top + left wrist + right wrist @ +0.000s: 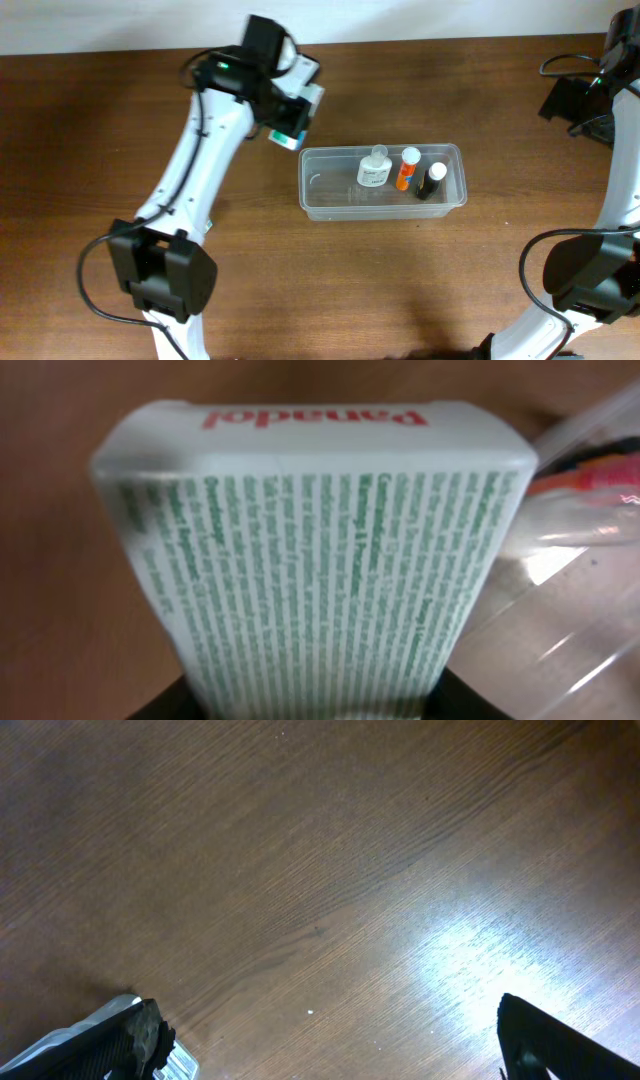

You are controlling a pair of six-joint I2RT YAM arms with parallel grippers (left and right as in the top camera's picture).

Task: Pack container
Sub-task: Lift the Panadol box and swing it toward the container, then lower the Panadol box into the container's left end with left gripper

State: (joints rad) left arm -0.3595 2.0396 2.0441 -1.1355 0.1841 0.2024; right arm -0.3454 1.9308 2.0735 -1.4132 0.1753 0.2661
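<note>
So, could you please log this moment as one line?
left hand: holds box | container: three bottles | right hand: open

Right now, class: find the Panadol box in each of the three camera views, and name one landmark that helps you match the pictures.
Overhead: the Panadol box shows upper left of centre, under the left arm's wrist, beside the container's left end.
Left wrist: the box fills the picture, held at its bottom end.
Right wrist: not in it.
Shared landmark: the clear container, in all three views.

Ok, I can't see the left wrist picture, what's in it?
A white Panadol box with green print fills the view, held by the left end effector. Beside it on the right is the clear container, over a brown table.
</note>
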